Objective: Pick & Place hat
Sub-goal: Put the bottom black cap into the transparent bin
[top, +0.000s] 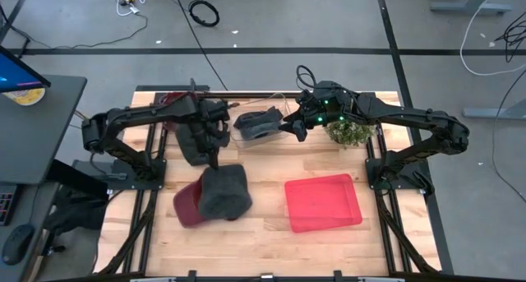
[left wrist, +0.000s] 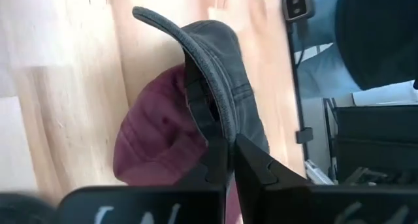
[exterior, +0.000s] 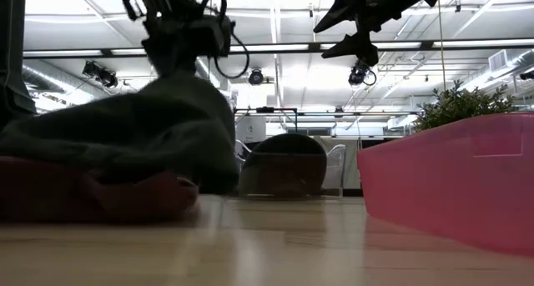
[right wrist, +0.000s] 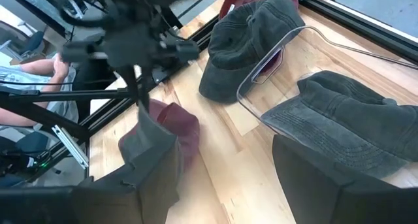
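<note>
Now left tool [left wrist: 225,160] clamped on grey hat [left wrist: 219,74] brim.

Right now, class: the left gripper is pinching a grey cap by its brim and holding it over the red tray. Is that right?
Not quite. The left gripper is shut on the grey cap by its brim, but the cap hangs over a maroon cap on the table, not over the red tray, which sits apart to the side. The high view shows this.
</note>
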Tool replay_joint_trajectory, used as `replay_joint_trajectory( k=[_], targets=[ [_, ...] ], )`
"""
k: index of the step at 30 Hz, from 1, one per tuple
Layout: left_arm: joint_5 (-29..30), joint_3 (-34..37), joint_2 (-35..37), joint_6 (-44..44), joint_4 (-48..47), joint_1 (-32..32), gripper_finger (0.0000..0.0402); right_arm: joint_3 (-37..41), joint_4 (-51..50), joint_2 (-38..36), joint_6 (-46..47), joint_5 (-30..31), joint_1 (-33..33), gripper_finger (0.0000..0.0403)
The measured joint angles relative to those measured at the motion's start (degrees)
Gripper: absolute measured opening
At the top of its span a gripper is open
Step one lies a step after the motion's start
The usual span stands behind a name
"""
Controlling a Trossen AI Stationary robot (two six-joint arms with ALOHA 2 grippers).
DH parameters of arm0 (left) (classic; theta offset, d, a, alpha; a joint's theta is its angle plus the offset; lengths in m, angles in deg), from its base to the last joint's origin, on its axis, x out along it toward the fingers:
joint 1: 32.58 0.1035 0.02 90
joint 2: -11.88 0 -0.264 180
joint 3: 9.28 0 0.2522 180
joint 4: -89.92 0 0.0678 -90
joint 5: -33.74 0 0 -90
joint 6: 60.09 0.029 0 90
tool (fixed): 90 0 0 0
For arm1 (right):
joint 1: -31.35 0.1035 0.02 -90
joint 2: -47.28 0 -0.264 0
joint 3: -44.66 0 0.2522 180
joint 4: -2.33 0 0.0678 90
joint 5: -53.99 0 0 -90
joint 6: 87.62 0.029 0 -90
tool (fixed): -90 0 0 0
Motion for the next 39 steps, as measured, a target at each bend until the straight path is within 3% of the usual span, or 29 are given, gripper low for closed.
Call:
replay_joint_trajectory(
  k=[11,25,35,39],
  targets=[
    [2.58,-18.56,0.0,-6.17,-11.21,2.4,0.0009,0.0,-0.16,0.0,-0.5,-0.61,0.0,0.0251],
    [9.45,-45.34,0.72,-17.87,-8.5,13.54,0.0009,-0.02,-1.35,-1.4,-0.43,-1.51,0.02,0.0251],
    [13.89,-50.75,1.09,-37.53,2.71,14.04,0.0009,-0.02,3.26,-1.53,0.02,-1.51,0.02,0.0251],
    [18.1,-50.86,1.16,-39.34,4.18,13.27,0.0009,-0.02,11.38,-1.53,2.74,-1.51,0.02,0.0251]
  ],
)
